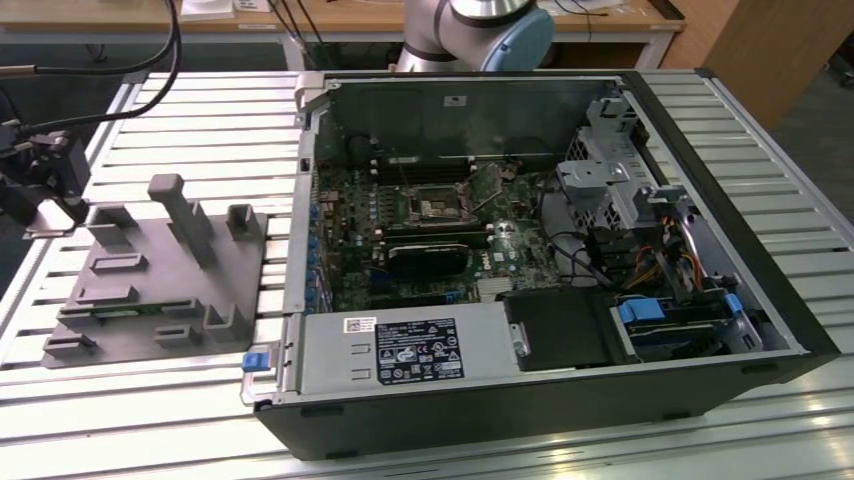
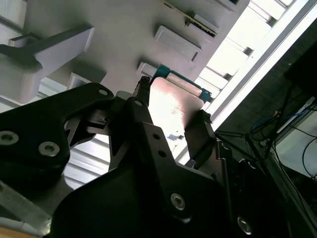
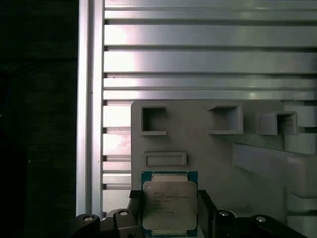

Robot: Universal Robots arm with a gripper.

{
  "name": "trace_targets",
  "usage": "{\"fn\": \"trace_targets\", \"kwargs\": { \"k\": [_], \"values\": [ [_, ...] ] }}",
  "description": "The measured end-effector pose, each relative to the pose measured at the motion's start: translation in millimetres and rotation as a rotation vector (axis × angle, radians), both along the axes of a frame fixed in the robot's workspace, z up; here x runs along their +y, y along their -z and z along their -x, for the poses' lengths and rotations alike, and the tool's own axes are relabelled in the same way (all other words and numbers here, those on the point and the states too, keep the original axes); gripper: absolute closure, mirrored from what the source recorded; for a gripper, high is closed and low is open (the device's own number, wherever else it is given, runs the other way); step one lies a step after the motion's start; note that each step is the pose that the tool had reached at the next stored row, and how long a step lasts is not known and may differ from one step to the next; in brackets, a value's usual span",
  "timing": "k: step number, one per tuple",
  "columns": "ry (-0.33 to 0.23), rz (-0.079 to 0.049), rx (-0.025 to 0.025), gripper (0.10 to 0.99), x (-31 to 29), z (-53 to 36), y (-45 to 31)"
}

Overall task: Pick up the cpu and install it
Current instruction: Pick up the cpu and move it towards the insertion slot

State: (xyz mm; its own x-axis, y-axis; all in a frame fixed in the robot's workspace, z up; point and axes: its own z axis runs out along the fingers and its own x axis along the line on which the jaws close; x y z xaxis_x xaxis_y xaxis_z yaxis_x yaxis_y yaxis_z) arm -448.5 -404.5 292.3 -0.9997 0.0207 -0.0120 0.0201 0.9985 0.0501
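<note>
The cpu [image 3: 169,202], a small square chip with a shiny silver-grey top and a green rim, sits between the two dark fingers of my gripper [image 3: 169,210], which is shut on it. Its pale flat face [image 2: 174,106] also appears in the second wrist view, with a finger [image 2: 143,119] pressed on each side. Behind the chip lies the grey plastic tray [image 3: 198,144]. In the exterior view my gripper [image 1: 47,180] hangs at the far left, beside the tray [image 1: 134,285] and apart from the open computer case. The dark square socket [image 1: 438,207] sits on the motherboard inside the case.
The open computer case [image 1: 534,400] takes up the exterior view's right, with drive cages, cables and a power supply [image 1: 400,350] inside. Upright blocks [image 1: 180,215] rise from the tray. A slatted metal table [image 1: 147,420] carries everything, and dark cables [image 1: 147,90] hang at the upper left.
</note>
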Motion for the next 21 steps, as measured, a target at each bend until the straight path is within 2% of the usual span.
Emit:
{"fn": "trace_targets", "kwargs": {
  "k": [21],
  "values": [
    [0.001,0.0,0.0001,0.553,2.4,0.0,-17.2]
  ]
}}
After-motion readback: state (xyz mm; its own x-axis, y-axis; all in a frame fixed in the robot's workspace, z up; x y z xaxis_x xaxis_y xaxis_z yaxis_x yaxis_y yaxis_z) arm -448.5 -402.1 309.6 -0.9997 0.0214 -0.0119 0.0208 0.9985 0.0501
